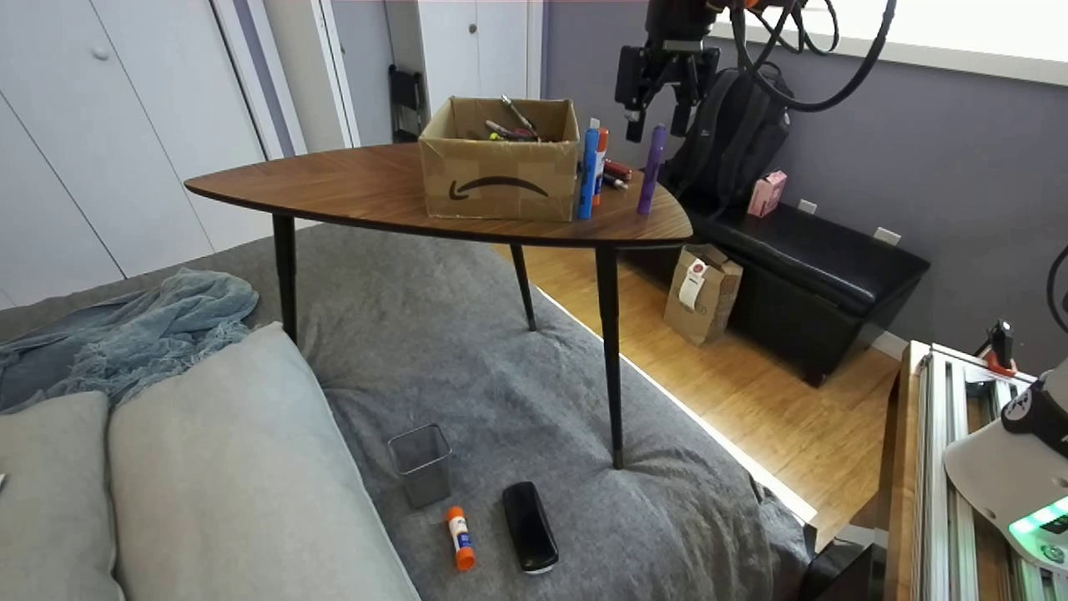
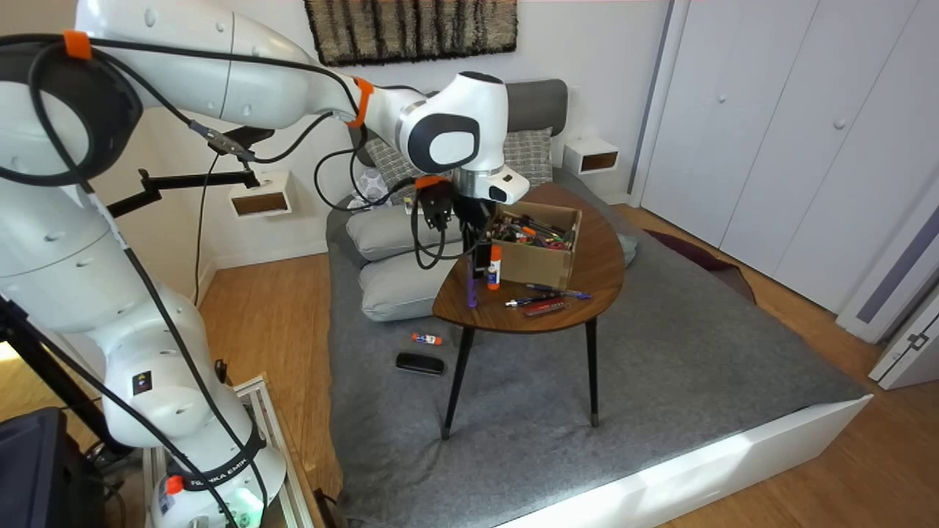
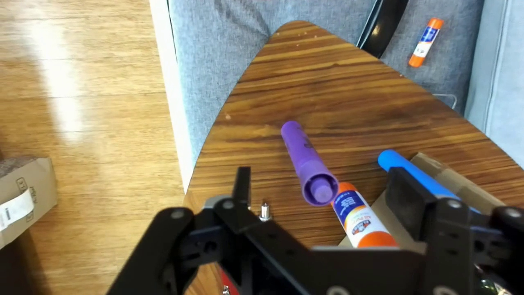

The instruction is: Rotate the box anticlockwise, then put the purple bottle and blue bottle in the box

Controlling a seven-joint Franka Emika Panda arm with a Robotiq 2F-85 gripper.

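Note:
The purple bottle (image 1: pixel 651 171) stands upright near the rounded end of the wooden table, its hollow end facing up in the wrist view. My gripper (image 1: pixel 658 131) points down over it, open, with one finger on each side of the bottle's top (image 3: pixel 320 190). Gaps show on both sides in the wrist view. Beside the brown cardboard box (image 1: pixel 492 179) the blue bottle (image 1: pixel 587 175) is upright; the wrist view catches it (image 3: pixel 413 172) partly behind a finger. In an exterior view the box (image 2: pixel 539 265) is seen holding many pens, and the blue bottle is hidden there.
An orange-and-white glue stick (image 2: pixel 494 268) stands close to the blue bottle and box. Loose pens (image 2: pixel 546 297) and a red item (image 2: pixel 544 308) lie on the table (image 1: pixel 334 184). Below are a black case (image 1: pixel 530 526), a mesh cup (image 1: pixel 420 465) and another glue stick (image 1: pixel 460 538).

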